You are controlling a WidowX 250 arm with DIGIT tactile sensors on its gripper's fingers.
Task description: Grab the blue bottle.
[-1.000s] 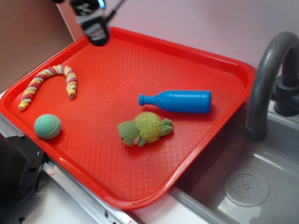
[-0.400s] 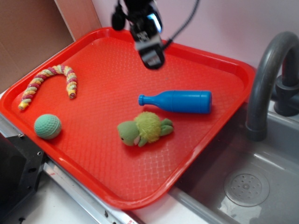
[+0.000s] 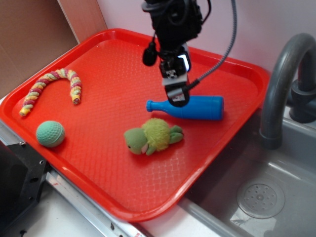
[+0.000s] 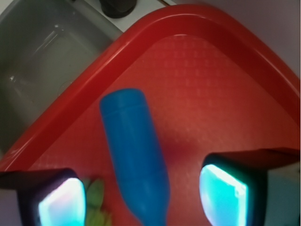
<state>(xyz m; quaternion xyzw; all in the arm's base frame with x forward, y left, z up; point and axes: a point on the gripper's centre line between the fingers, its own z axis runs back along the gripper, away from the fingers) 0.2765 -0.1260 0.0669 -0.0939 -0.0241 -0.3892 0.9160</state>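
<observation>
The blue bottle (image 3: 197, 107) lies on its side on the red tray (image 3: 113, 74), neck pointing left, body toward the sink. My gripper (image 3: 176, 94) hangs right over the bottle's shoulder, just above it. In the wrist view the bottle (image 4: 134, 150) runs lengthwise between my two fingers (image 4: 223, 194), with a gap on each side; the gripper (image 4: 143, 197) is open and not touching it. The bottle's neck is cut off at the bottom edge of the wrist view.
A green plush turtle (image 3: 153, 136) lies just in front of the bottle and shows beside my left finger (image 4: 96, 207). A green ball (image 3: 50, 134) and a striped rope toy (image 3: 52, 86) lie at the tray's left. A grey sink (image 3: 256, 197) with a faucet (image 3: 281, 84) is at the right.
My gripper has moved from the tray's far left corner rightward and down, to just above the blue bottle. The objects on the tray have not moved.
</observation>
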